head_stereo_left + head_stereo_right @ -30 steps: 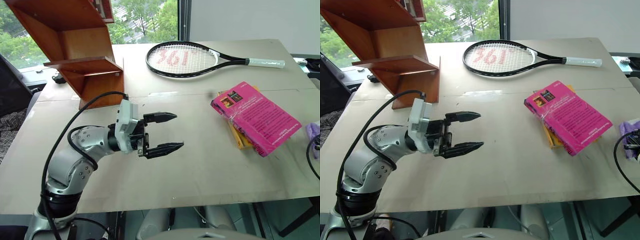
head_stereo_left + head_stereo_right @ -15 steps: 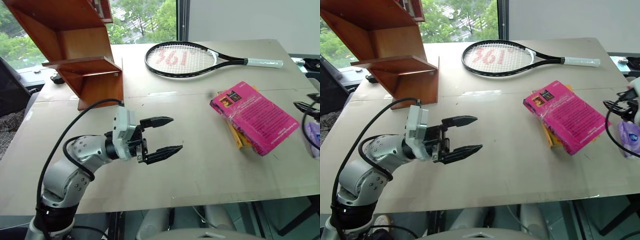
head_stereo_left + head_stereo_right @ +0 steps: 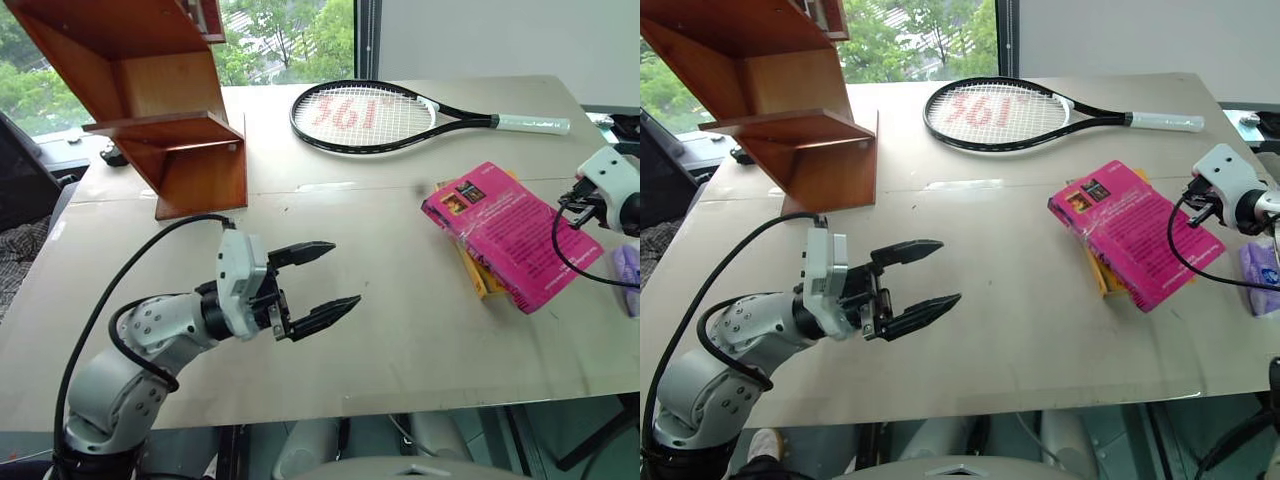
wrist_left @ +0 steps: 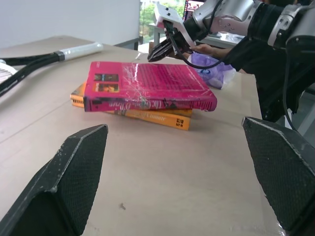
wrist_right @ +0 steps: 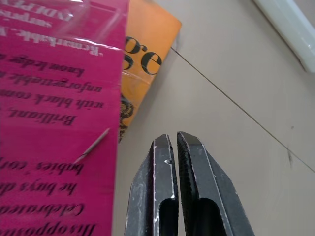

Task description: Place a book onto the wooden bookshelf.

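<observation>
Left eye view: the book [image 3: 511, 234] lies flat on a yellow book [image 3: 476, 272], well apart from the bookshelf [image 3: 150, 100]. My left gripper [image 3: 322, 282] hangs wide open, holding nothing.

Right wrist view: my right gripper [image 5: 173, 141] is pressed shut and empty, just beside the book's edge. If it stays shut, I judge it will only push the book, maybe dragging both.
</observation>
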You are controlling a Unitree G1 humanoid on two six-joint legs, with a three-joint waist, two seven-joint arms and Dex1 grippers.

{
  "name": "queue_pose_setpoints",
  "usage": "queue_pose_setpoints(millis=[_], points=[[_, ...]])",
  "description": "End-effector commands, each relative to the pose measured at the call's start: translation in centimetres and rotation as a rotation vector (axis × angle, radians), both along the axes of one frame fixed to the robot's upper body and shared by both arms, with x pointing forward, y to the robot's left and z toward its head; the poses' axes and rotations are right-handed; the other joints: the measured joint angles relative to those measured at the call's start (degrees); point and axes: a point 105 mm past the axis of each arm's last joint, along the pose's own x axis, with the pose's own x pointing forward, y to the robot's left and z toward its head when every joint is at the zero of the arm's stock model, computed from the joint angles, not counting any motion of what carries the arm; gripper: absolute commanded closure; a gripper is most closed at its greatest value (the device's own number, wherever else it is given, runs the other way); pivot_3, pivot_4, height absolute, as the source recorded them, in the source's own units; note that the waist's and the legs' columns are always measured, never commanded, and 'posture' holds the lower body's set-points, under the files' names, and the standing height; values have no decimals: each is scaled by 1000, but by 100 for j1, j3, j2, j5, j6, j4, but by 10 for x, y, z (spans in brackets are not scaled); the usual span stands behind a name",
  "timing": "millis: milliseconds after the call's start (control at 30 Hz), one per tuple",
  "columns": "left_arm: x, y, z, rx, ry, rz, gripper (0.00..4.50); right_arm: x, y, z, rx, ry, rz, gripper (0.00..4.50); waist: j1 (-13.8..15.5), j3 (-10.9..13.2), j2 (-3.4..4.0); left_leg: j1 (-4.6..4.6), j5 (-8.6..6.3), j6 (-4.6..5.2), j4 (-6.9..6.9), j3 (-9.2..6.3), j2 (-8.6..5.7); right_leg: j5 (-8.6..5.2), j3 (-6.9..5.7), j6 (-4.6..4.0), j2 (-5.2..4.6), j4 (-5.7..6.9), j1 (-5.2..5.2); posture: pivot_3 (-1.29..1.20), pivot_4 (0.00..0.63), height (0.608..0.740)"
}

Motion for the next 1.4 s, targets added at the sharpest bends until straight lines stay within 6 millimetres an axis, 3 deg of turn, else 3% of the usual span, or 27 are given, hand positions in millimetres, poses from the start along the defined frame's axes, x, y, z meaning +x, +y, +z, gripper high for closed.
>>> queue_pose_setpoints(millis=[33, 333, 433, 733, 867, 1033, 1100, 1233, 1400], points=[[-3, -2, 13, -1, -71, -3, 0, 10, -2, 7, -29, 14, 7, 4467, -14, 0, 0, 0, 0, 0, 0, 1, 0, 0, 0, 0, 0, 0, 0, 0, 150, 740], [-1, 0, 18, 7, -89, 4, 0, 5, 9, -27, -51, 319, 96, 4467, -23, 0, 0, -1, 0, 0, -3, 1, 0, 0, 1, 0, 0, -5, -2, 0, 150, 740], [-2, 4, 16, 11, -81, 23, 0, 4, 28, -33, 33, 373, 172, 4467, -44, 0, 1, -1, 0, 0, -4, 1, 0, 0, 2, 0, 0, -5, -3, 0, 150, 740], [-9, 17, 12, 35, -63, 70, 0, 17, 81, -36, 166, 328, 288, 4467, -202, -2, 0, 9, 0, -1, -2, 12, 4, 1, 20, -1, 7, 14, -6, 0, 150, 740], [-17, 28, 10, 56, -45, 98, 0, 11, 105, -38, 196, 336, 349, 4467, -178, -2, 1, 10, -1, -2, -3, 10, 6, 1, 21, -1, 10, 18, -9, 0, 150, 740], [-26, 36, 9, 80, -26, 102, 0, 1, 117, -42, 198, 331, 366, 4467, -124, -2, 1, 7, -1, -1, 0, 8, 4, 1, 19, -1, 7, 17, -8, 0, 150, 740], [-29, 37, 10, 82, -20, 100, 0, 0, 117, -41, 202, 308, 349, 4467, -116, -2, 2, 7, -1, -1, -1, 7, 4, 0, 17, -2, 6, 16, -8, 0, 150, 740], [-29, 39, 10, 74, -23, 130, 0, 2, 86, -14, 208, 191, 267, 4467, -67, 1, 6, 7, -1, -1, -1, 8, 3, 1, 18, -1, 5, 17, -8, 0, 150, 740], [-21, 44, 13, 36, -81, 160, 0, -11, 56, 17, 177, 115, 243, 4467, 22, 9, 18, 3, -2, 0, -3, 5, 2, 0, 9, -2, 2, 7, -8, 0, 150, 740]])
